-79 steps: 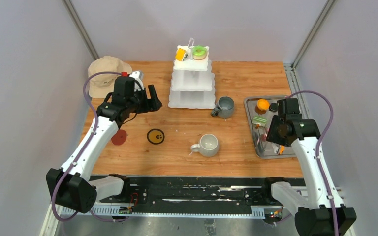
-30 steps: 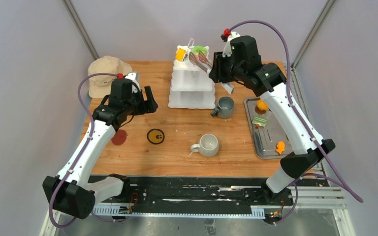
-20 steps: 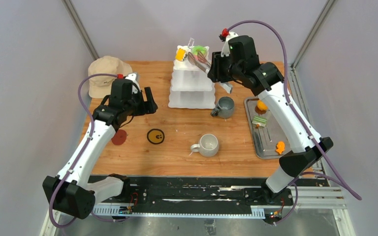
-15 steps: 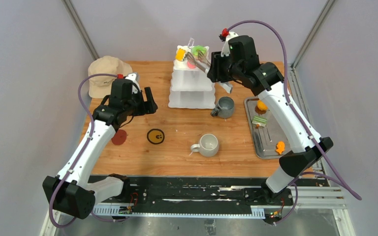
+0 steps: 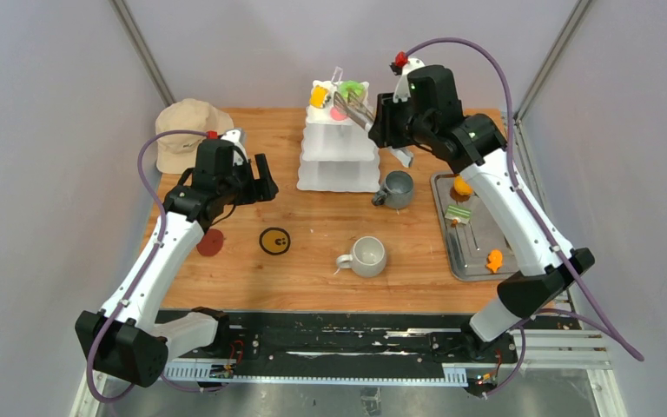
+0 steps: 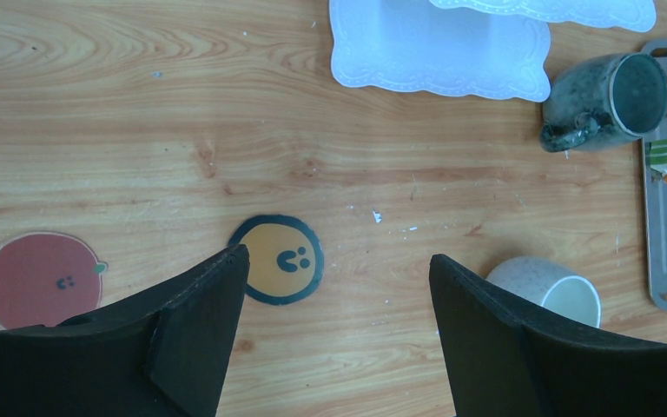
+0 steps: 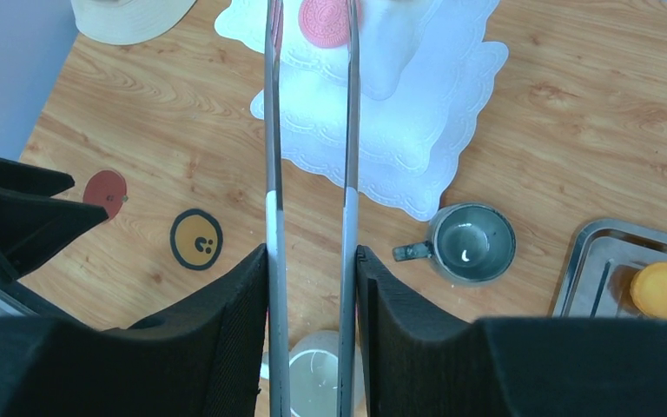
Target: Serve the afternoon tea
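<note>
Three pastries show on the top tier of the white three-tier stand (image 7: 382, 130), which stands at 12 o'clock on the counter (image 5: 313, 217): a green-and-pink donut (image 5: 352, 89), a yellow piece (image 5: 319, 95) and a flat pink round pastry (image 7: 328, 19). The right hand (image 7: 311, 252) is clamped on a pair of metal tongs (image 7: 272, 226), squeezing them only partway, so the two blades run parallel with a gap between them. The pink pastry lies between their tips; whether the tips touch it cannot be told. The left hand (image 6: 339, 257) is spread wide and holds nothing, hovering above a yellow smiley-face coaster (image 6: 277, 259) at 8 o'clock, with a red apple coaster (image 6: 42, 280) beside it toward 9.

The step looks like setting the pink pastry down. To do it well, the right hand should let the blades spring apart a little, then draw the tongs back along their own line and upward. That way neither tip drags the pastry over the scalloped edge or knocks the donut at its 1 o'clock.

More pieces lie on the steel tray (image 5: 469, 252) at 3 o'clock: a green layered slice (image 5: 458, 213), a round orange piece (image 5: 462, 184) and a small orange piece (image 5: 493, 259). A dark grey mug (image 7: 472, 241) stands at about 4 o'clock of the stand and a pale grey mug (image 5: 367, 255) between 5 and 6.

No brand, label or readable writing shows; the coasters carry only small drawn faces.
</note>
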Tool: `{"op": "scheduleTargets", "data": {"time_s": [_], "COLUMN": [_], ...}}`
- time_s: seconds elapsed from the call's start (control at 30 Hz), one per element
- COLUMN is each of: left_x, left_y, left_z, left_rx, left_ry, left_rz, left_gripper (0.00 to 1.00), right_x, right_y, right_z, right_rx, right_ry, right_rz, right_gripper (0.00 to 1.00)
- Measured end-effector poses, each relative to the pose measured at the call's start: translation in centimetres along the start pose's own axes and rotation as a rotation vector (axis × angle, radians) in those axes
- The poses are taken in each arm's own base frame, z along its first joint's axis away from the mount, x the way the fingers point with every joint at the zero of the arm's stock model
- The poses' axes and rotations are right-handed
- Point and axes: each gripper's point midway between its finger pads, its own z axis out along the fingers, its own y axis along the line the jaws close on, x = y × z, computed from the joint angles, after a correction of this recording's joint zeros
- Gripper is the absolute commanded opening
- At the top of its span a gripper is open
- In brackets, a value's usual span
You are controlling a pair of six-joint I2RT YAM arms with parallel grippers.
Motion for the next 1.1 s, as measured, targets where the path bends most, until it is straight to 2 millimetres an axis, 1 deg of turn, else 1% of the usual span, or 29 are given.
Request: {"op": "scheduleTargets", "data": {"time_s": [0.1,0.17,0.23,0.33,0.37,0.47,0.5,0.53,0.57,0.63,0.7,0.77,0.83,0.93,1.1], "left_x": [0.0,0.0,0.0,0.0,0.0,0.0,0.1,0.1,0.1,0.0,0.0,-0.1,0.0,0.1,0.1], "left_y": [0.0,0.0,-0.1,-0.2,-0.2,-0.4,-0.4,-0.4,-0.5,-0.6,-0.7,-0.8,-0.8,-0.8,-0.9], "left_z": [0.0,0.0,0.0,0.0,0.0,0.1,0.2,0.3,0.3,0.5,0.6,0.7,0.8,0.9,1.0], "left_rx": [0.001,0.002,0.005,0.009,0.012,0.021,0.023,0.024,0.025,0.03,0.035,0.04,0.044,0.045,0.047], "left_ry": [0.0,0.0,0.001,0.002,0.002,0.004,0.007,0.009,0.011,0.01,0.008,0.008,0.014,0.018,0.017], "left_rz": [0.0,0.0,0.0,0.0,0.0,0.0,-0.001,-0.001,-0.001,-0.001,-0.001,-0.001,-0.002,-0.004,-0.005], "left_gripper": [0.8,0.8,0.8,0.8,0.8,0.8,0.8,0.8,0.8,0.8,0.8,0.8,0.8,0.8,0.8], "right_x": [0.0,0.1,0.5,1.4,1.9,4.5,5.7,7.6,8.9,12.4,15.7,18.3,20.3,21.8,22.4], "right_y": [-0.2,-0.7,-1.6,-3.7,-4.8,-9.3,-10.9,-12.6,-13.5,-15.7,-17.3,-18.1,-18.4,-18.0,-17.3], "right_z": [-1.5,-3.0,-5.1,-8.3,-9.2,-11.4,-11.8,-12.2,-12.5,-12.9,-13.2,-13.3,-13.2,-12.9,-12.0], "right_rx": [0.007,0.028,0.062,0.127,0.158,0.295,0.343,0.4,0.431,0.507,0.562,0.586,0.592,0.566,0.514], "right_ry": [-0.018,-0.04,-0.066,-0.104,-0.109,-0.091,-0.073,-0.036,-0.005,0.077,0.163,0.234,0.294,0.346,0.379], "right_rz": [-0.001,-0.001,-0.001,0.014,0.026,0.082,0.101,0.123,0.135,0.175,0.213,0.244,0.264,0.279,0.293], "right_gripper": [0.33,0.3,0.28,0.26,0.25,0.24,0.24,0.24,0.24,0.24,0.24,0.23,0.23,0.22,0.2]}}
